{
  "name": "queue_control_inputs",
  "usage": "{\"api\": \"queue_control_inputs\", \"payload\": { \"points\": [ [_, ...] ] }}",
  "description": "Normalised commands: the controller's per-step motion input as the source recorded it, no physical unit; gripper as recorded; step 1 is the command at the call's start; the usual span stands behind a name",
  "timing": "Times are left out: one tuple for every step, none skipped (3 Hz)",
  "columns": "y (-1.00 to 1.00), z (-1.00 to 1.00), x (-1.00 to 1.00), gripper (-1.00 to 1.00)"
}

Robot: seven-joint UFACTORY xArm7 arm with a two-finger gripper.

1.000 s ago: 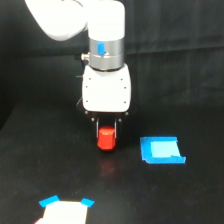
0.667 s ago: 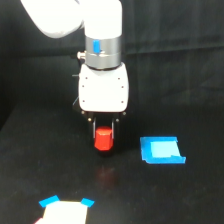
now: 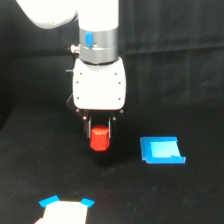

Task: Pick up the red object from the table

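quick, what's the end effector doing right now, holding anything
End effector: shut on the small red-orange cylinder-like block, holding it above the matte black table.

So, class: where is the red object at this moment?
In the exterior view, the red object sits near the centre, between the fingers of the gripper, under the white gripper body, to the left of the blue square piece.

Red object: small bright red-orange cylinder-like block, upright, flat top showing, clamped between dark fingers, apparently clear of the surface below.
Table: wide flat matte black surface, faint reddish reflection beneath the block.
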Motion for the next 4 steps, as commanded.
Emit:
{"api": "queue_control_inputs", "payload": {
  "points": [
    [0.18, 1.0, 0.83, -0.74],
    [0.54, 1.0, -0.15, -1.0],
    [0.16, 1.0, 0.33, -1.0],
    [0.02, 0.64, 0.24, -0.82]
  ]
}}
